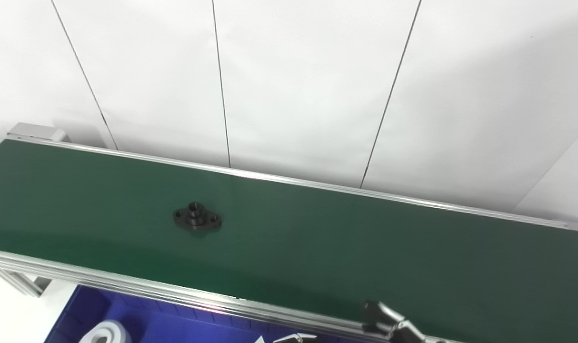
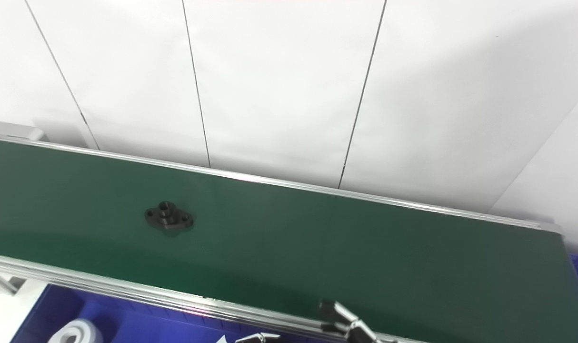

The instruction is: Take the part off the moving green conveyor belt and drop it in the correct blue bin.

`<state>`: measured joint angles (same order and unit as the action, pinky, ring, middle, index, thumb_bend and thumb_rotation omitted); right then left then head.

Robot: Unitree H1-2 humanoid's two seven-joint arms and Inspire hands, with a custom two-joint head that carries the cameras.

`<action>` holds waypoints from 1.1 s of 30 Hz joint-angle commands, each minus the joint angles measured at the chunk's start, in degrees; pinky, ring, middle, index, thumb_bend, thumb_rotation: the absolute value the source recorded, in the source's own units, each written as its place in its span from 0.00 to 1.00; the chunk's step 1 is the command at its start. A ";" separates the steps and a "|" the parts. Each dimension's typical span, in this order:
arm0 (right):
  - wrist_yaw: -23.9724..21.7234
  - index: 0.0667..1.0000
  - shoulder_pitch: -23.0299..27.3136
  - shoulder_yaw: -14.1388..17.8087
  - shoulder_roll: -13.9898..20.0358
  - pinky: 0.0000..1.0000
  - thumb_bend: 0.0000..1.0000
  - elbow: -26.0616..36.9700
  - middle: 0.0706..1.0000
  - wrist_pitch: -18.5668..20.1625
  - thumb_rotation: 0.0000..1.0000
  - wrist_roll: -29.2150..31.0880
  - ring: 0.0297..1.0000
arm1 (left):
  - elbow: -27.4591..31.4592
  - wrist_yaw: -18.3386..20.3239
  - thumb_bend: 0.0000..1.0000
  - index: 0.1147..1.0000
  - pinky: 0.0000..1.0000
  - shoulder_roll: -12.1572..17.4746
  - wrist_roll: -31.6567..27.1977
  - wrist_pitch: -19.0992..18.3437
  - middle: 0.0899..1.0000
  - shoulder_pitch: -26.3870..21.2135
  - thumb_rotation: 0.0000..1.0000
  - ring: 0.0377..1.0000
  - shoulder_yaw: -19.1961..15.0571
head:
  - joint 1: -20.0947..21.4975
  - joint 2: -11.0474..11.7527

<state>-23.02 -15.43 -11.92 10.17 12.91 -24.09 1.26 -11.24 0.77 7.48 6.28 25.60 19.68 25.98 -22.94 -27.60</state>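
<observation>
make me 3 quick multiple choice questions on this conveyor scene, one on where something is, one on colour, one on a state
1. Where is the black part?
A. lying on the belt, left of its middle
B. inside the blue bin
C. held in a hand

2. What colour is the belt?
A. grey
B. green
C. red

3. What is the right hand doing?
A. gripping the black part
B. holding nothing, at the belt's near edge
C. pressing on the white roll

Answers:
1. A, the part sits alone on the belt surface.
2. B, the belt is dark green between silver rails.
3. B, only its fingertips show at the bottom edge, far from the part. The blue bin below holds a white roll.
</observation>
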 commanded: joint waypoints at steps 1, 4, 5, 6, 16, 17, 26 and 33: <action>2.19 0.85 2.52 0.42 -0.89 0.79 0.92 3.55 0.89 -2.83 0.72 -1.41 0.89 | 1.06 -0.79 0.87 0.73 0.69 0.22 0.32 1.33 0.80 -0.19 0.93 0.78 0.09 | 0.06 0.06; 5.47 0.87 6.10 -0.32 -0.88 0.81 0.91 3.70 0.91 -2.83 0.73 -4.92 0.90 | 0.85 -0.95 0.86 0.74 0.69 0.30 0.28 1.33 0.80 -0.52 0.93 0.78 0.28 | -0.02 0.16; 6.98 0.88 7.21 -0.78 -0.79 0.81 0.89 3.51 0.91 -2.83 0.75 -6.25 0.90 | 0.77 -0.90 0.87 0.73 0.69 0.26 0.11 1.33 0.80 -0.55 0.93 0.78 0.25 | -0.02 0.16; 9.21 0.89 9.01 -1.38 -0.74 0.81 0.89 2.90 0.91 -2.83 0.76 -8.45 0.90 | 0.67 -0.83 0.87 0.73 0.69 0.19 -0.09 1.33 0.80 -0.62 0.92 0.78 0.21 | -0.05 0.19; 26.34 0.91 22.05 -9.02 2.51 0.82 0.92 -4.78 0.91 -2.83 0.95 -23.36 0.91 | 0.44 -1.21 0.88 0.73 0.69 0.17 0.51 1.33 0.80 -1.01 0.93 0.78 0.51 | 0.16 0.33; 28.68 0.90 23.46 -10.07 3.04 0.81 0.92 -6.02 0.90 -2.83 0.97 -25.22 0.90 | 0.36 -1.38 0.88 0.73 0.69 0.22 0.61 1.33 0.80 -1.11 0.93 0.78 0.66 | 0.20 0.34; 36.90 0.88 31.18 -14.83 4.32 0.89 0.97 -14.52 0.88 -2.80 1.00 -33.23 0.89 | -0.13 -3.12 0.87 0.73 0.69 0.12 1.57 1.33 0.80 -1.67 0.94 0.78 1.92 | -0.06 0.32; 34.43 0.88 35.14 -14.09 0.72 0.94 0.99 -18.49 0.87 0.61 1.00 -42.68 0.90 | -0.45 -3.61 0.89 0.73 0.69 -0.73 0.91 1.33 0.79 -1.58 0.92 0.77 2.20 | -1.05 0.26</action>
<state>11.73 17.35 -26.42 12.27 -6.38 -24.20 -40.34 -12.15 -2.12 7.22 7.14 25.60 18.17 27.94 -23.99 -27.33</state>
